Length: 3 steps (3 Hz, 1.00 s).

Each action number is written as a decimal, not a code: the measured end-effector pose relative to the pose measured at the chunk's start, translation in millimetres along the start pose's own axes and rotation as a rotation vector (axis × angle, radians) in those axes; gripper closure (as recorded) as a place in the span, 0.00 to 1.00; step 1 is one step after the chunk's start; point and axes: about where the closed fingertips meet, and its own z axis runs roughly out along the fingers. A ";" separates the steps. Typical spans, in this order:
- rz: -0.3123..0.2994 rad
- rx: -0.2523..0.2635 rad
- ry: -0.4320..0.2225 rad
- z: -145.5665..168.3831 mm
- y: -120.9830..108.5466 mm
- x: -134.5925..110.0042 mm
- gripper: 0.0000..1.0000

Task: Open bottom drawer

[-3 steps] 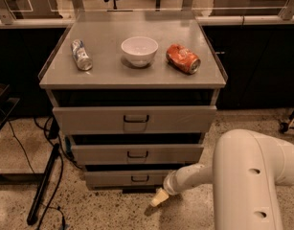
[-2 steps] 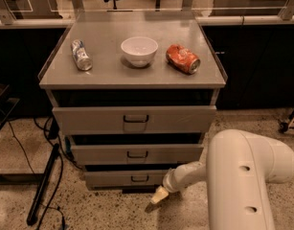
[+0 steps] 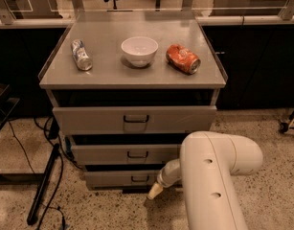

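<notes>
While the bottom drawer [image 3: 113,178] sits unchanged, gripper [image 3: 154,191] edged down toward its front, grip state unclear.

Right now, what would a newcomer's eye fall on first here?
The bulky white arm fills the lower right, its gripper down near the floor, just right of the handle of the bottom drawer. On the grey cabinet top lie a silver can at left, a white bowl in the middle and a crushed orange can at right.

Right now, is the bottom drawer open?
Seemingly shut: the bottom drawer shows no tray inside; the gripper hangs beside its handle.
</notes>
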 end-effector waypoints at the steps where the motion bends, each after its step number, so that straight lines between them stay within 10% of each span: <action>1: -0.005 -0.003 0.009 6.1 -1.1 -0.9 0.00; 3: -0.028 -0.044 0.057 -10.1 31.9 20.0 0.00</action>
